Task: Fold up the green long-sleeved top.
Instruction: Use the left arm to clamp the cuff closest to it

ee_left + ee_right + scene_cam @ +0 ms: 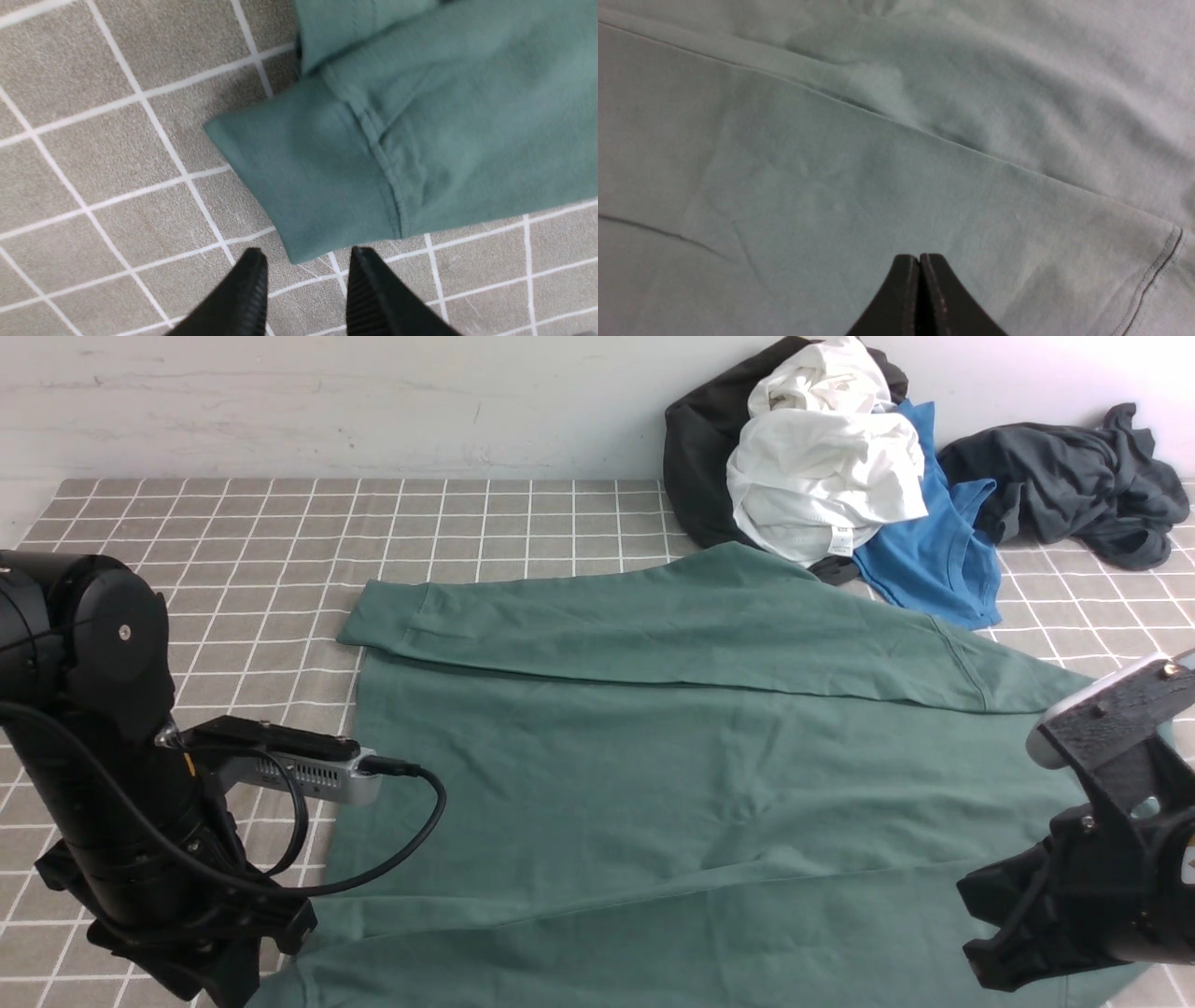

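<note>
The green long-sleeved top (672, 775) lies spread flat across the table. One sleeve (653, 635) is folded across its far part, with the cuff (378, 616) at the left. My left gripper (306, 255) is open and empty, low over the tiled cloth. A ribbed sleeve cuff (303, 182) lies just ahead of its fingertips without touching them. My right gripper (920, 257) is shut and empty, hovering over smooth green fabric (859, 186) beside a fold edge. The left arm (103, 737) is at the near left and the right arm (1092, 887) at the near right.
A pile of clothes sits at the back right against the wall: a white garment (822, 457), a bright blue T-shirt (934, 551), a black one (700, 448) and a dark grey one (1074, 485). A grey checked cloth (280, 532) covers the table.
</note>
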### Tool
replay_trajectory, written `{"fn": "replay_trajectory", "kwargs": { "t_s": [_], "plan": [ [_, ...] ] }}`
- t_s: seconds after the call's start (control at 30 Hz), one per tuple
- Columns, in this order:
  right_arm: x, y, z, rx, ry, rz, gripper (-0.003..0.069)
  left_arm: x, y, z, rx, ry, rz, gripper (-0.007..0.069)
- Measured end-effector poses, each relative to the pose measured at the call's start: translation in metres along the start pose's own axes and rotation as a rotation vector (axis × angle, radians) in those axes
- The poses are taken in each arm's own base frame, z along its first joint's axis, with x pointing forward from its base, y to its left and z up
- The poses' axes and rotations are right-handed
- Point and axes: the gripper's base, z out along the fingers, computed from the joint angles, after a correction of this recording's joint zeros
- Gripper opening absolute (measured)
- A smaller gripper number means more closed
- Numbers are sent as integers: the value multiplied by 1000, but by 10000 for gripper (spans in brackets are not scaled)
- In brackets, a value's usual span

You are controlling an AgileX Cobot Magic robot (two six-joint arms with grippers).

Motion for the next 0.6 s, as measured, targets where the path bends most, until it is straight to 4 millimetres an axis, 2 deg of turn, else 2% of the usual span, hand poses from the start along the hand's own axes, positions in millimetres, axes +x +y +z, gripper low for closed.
{"fn": "replay_trajectory", "kwargs": {
  "t_s": [0.17,0.23,0.33,0.37,0.4,0.43,0.5,0.53,0.57,0.6],
  "plan": [
    [0,0,0,-2,1,1,-10,-2,0,0,-3,-19,7,77],
    [0,0,0,-2,1,0,-10,-4,0,0,-7,-45,6,55],
    [0,0,0,-2,1,0,-10,-7,2,1,-13,-84,3,62],
    [0,0,0,-2,1,-1,-10,-9,5,5,-15,-98,-12,111],
    [0,0,0,-2,1,-1,-10,-8,6,5,-15,-99,-14,111],
    [0,0,0,-2,1,-2,-10,-9,10,12,-16,-85,-30,181],
    [0,0,0,-3,1,-3,-10,-9,12,19,-14,-64,-39,234],
    [0,0,0,-3,1,-1,-10,-9,15,28,-13,-26,-46,302],
    [0,0,0,-3,1,-1,-10,-9,15,29,-13,-21,-46,309],
    [0,0,0,-4,1,0,-10,-8,16,38,-10,14,-50,351]
  ]
}}
